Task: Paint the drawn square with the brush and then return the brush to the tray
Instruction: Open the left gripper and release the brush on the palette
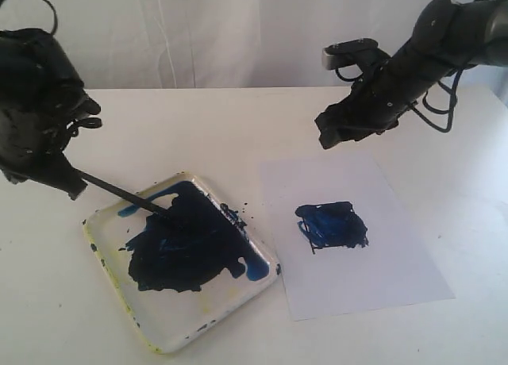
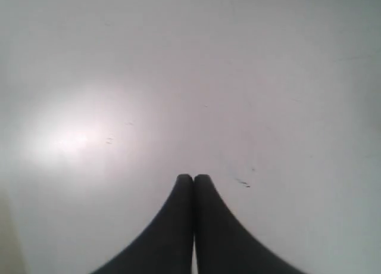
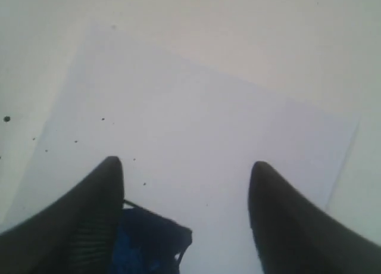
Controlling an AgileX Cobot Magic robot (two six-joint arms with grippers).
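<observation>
My left fingers [image 2: 193,180] are clenched — whether on the brush [image 1: 119,190], tip in the tray [image 1: 171,313], I can't tell; right fingers [image 3: 186,163] spread, empty. A loose handle could tip out — spattering my desk [image 1: 63,317].

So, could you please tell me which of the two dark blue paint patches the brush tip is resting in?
The big blotch in the tray, where the brush ends. The other, the painted drawn square, lies apart on the paper sheet.
</observation>
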